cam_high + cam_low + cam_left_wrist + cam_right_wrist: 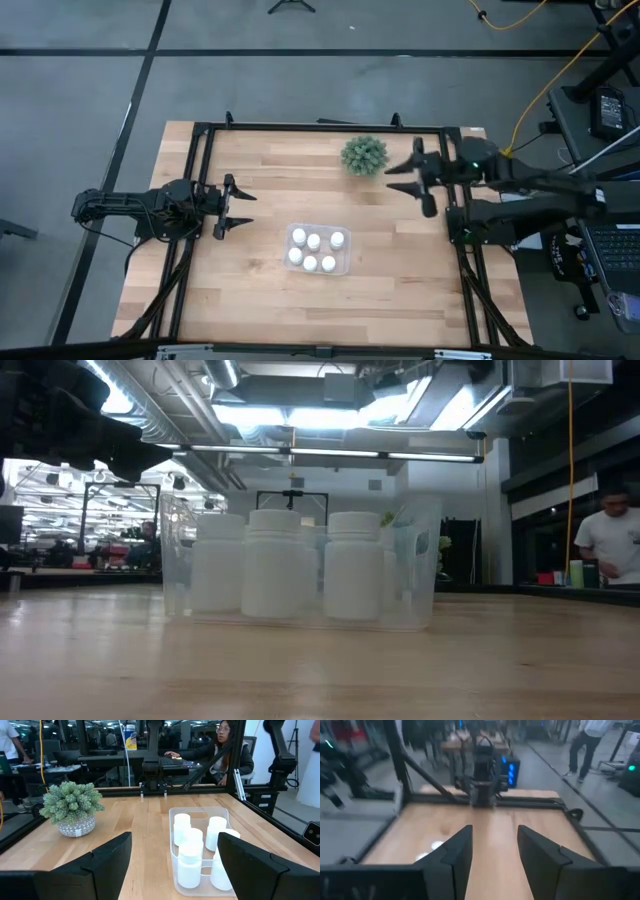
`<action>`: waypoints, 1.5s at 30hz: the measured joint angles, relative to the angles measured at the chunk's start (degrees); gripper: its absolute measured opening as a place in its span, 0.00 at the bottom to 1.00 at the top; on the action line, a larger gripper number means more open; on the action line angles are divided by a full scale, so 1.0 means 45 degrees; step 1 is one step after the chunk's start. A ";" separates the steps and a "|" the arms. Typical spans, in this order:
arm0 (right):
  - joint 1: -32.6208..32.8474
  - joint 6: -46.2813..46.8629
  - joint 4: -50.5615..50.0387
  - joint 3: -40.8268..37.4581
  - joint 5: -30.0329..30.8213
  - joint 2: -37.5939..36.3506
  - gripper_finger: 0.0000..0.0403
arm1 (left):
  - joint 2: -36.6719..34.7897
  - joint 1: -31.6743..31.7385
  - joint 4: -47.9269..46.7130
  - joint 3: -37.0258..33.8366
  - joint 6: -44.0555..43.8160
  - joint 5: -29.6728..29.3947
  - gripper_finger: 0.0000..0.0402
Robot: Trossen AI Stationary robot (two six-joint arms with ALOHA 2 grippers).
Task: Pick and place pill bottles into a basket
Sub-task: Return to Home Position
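Observation:
Several white pill bottles [314,241] stand upright inside the clear plastic basket [290,262] at the middle of the table; they also show in the low view [274,563] and the left wrist view [190,864]. My left gripper [244,209] is open and empty at the table's left, level, pointing at the basket. My right gripper [393,178] is open and empty at the table's far right, above the table beside the plant.
A green spiky plant in a pot [364,155] stands at the far middle of the table. A black metal frame [200,140] runs around the table. People [223,742] are in the room beyond the table.

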 joint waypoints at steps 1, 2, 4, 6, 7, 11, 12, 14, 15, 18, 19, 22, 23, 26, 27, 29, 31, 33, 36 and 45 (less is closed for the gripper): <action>-0.0003 0.0405 0.0543 -0.0802 -0.0182 -0.0633 0.39 | 0.0000 0.0000 0.0000 0.0004 0.0000 0.0000 0.72; -0.0001 0.0787 0.1039 -0.1564 -0.0345 -0.1255 0.39 | -0.0003 0.0000 0.0000 0.0000 0.0000 0.0000 0.72; 0.0006 0.1522 0.1893 -0.2895 -0.0558 -0.2397 0.39 | -0.0003 0.0000 0.0001 0.0002 0.0000 0.0000 0.72; 0.0006 0.1992 0.2234 -0.3984 -0.0665 -0.3396 0.39 | -0.0004 0.0000 0.0000 0.0004 0.0000 0.0001 0.72; 0.0006 0.2209 0.2260 -0.4418 -0.0665 -0.3874 0.39 | -0.0002 0.0000 0.0000 0.0000 0.0000 0.0005 0.72; 0.0006 0.2660 0.2409 -0.5936 -0.0652 -0.6087 0.39 | 0.0000 0.0000 0.0000 0.0001 0.0000 0.0000 0.72; 0.0006 0.2825 0.2409 -0.6288 -0.0647 -0.6685 0.39 | 0.0000 0.0000 0.0001 0.0001 0.0000 0.0000 0.72; 0.0006 0.2940 0.2431 -0.6964 -0.0641 -0.7803 0.39 | -0.0001 0.0000 0.0000 0.0003 -0.0003 0.0000 0.72; 0.0006 0.2936 0.2404 -0.7324 -0.0626 -0.8336 0.39 | 0.0000 0.0000 0.0000 0.0001 0.0000 0.0000 0.72; 0.0006 0.2740 0.2736 -0.8291 -0.0399 -0.9690 0.39 | 0.0000 0.0000 0.0000 0.0000 -0.0003 0.0000 0.72; 0.0006 0.2586 0.3090 -0.8621 -0.0379 -1.0016 0.39 | -0.0003 0.0000 0.0000 0.0000 0.0000 0.0001 0.72; 0.0086 0.2514 0.4558 -0.9510 -0.0444 -1.0057 0.39 | 0.0000 0.0000 0.0004 0.0000 -0.0001 -0.0002 0.72; 0.0146 0.2500 0.4914 -0.9779 -0.0444 -0.9967 0.39 | 0.0000 0.0000 0.0000 0.0003 0.0000 0.0000 0.72; 0.0324 0.2621 0.5434 -1.0618 -0.0447 -0.9916 0.37 | 0.0000 0.0000 0.0004 0.0002 0.0000 0.0021 0.72; 0.0378 0.2670 0.5201 -1.0727 -0.0445 -0.9933 0.36 | 0.0000 0.0000 0.0000 0.0005 -0.0005 0.0015 0.72; 0.0473 0.2572 0.4811 -1.0720 -0.0376 -0.9966 0.33 | 0.0000 0.0000 0.0000 0.0000 0.0000 0.0010 0.72; 0.0535 0.2152 0.4701 -1.0720 -0.0376 -1.0004 0.29 | 0.0000 0.0000 0.0004 0.0002 0.0000 0.0007 0.72; 0.0536 0.1733 0.4576 -1.0720 -0.0379 -1.0023 0.27 | 0.0000 0.0000 0.0000 0.0000 0.0000 0.0010 0.72; 0.0531 0.1571 0.3889 -1.0720 -0.0266 -1.0023 0.25 | 0.0000 0.0000 0.0004 0.0003 0.0000 0.0012 0.72; 0.0531 0.1523 0.3635 -1.0720 -0.0336 -0.9930 0.25 | 0.0000 0.0000 0.0004 0.0005 0.0000 0.0010 0.72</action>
